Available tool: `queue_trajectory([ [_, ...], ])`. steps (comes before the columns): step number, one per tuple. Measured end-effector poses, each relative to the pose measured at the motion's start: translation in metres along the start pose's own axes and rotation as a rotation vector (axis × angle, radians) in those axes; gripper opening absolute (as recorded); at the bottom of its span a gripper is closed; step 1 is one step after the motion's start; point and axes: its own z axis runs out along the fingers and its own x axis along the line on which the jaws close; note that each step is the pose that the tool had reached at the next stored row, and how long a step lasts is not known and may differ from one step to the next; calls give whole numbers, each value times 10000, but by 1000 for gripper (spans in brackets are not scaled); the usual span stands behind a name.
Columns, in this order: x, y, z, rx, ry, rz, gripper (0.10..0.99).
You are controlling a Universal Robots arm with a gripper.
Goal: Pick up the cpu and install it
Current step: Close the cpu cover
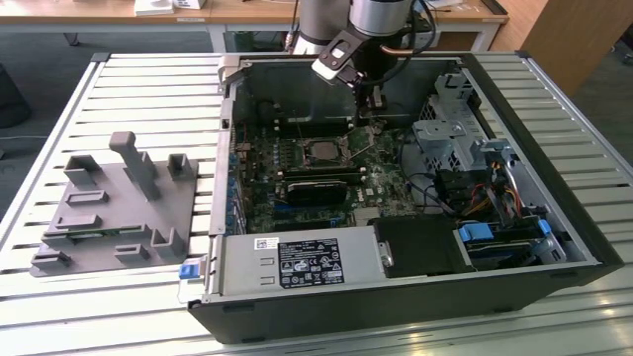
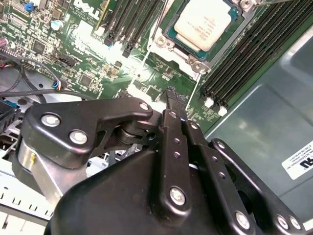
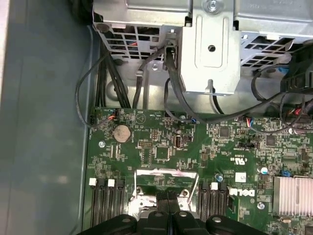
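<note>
The cpu, a silvery square chip, lies flat in the motherboard socket inside the open computer case. In the second wrist view the cpu sits in its metal socket frame, with nothing touching it. My gripper hangs above the board toward the exterior view's right of the socket, near the case's back wall. Its black fingers are pressed together with nothing between them. In the first wrist view the gripper stands over the socket frame.
Black memory slots flank the socket. A metal drive cage with cable bundles fills the case's right side, and a power supply the near side. On the slatted table, a grey fixture tray holds a green memory stick.
</note>
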Motion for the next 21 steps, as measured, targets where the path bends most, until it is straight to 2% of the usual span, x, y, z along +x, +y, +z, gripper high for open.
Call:
queue_trajectory([
  [7, 96, 140, 58, 0, -3, 0, 106],
  [10, 94, 178, 70, 1, -5, 0, 106],
  [17, 44, 181, 94, 0, -2, 62, 106],
  [21, 42, 234, 109, 2, -8, 127, 106],
])
